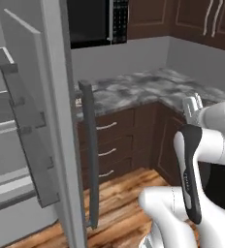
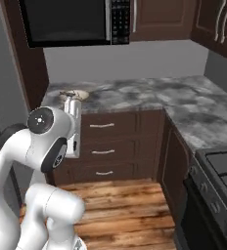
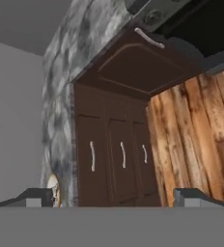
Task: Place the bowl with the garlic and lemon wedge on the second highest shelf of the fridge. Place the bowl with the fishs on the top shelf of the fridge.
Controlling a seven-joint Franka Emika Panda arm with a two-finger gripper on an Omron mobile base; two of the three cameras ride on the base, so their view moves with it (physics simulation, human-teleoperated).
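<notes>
A pale bowl [image 2: 76, 94] stands on the marble counter [image 2: 149, 97] near its left end. Dark slender shapes lie across it and look like fish. My gripper [image 2: 72, 104] is raised in front of the counter edge just below that bowl, open and holding nothing. In the hand view the gripper [image 3: 114, 198] has its tips wide apart, and the bowl's rim [image 3: 53, 188] peeks in beside the left tip. From the left base the gripper [image 1: 195, 102] is at the right. The fridge [image 1: 61, 145] stands open on the left, its flat shelves [image 1: 0, 126] showing inside.
The open fridge door with its racks [image 1: 29, 140] and long handle [image 1: 88, 155] stands between the arm and the shelves. Brown drawers [image 2: 103, 141] sit under the counter, a stove [image 2: 218, 171] at right, a microwave [image 2: 66, 19] above. Wood floor [image 2: 120, 200] lies ahead.
</notes>
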